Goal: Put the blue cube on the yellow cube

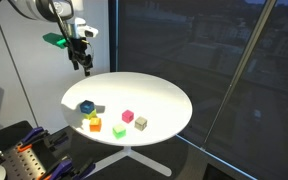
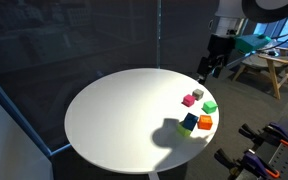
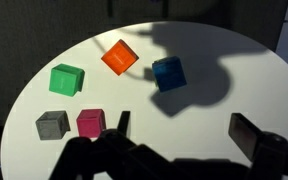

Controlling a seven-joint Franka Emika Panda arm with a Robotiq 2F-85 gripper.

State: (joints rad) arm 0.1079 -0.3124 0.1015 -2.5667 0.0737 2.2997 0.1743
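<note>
A: Left to right in the wrist view: green cube (image 3: 67,78), orange-red cube (image 3: 119,57), blue cube (image 3: 168,73) on the white table (image 3: 254,80).

B: Gripper (image 1: 83,63) hangs high, fingers apart, empty. Risk: the yellow cube (image 1: 94,118) hides beneath the blue one, so stacking could topple. No readable writing.

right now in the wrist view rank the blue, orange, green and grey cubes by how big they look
1. blue cube and orange cube: look alike, largest.
2. green cube: slightly smaller.
3. grey cube: smallest.
The differences are small, and tilt and nearness to the camera may account for them.
</note>
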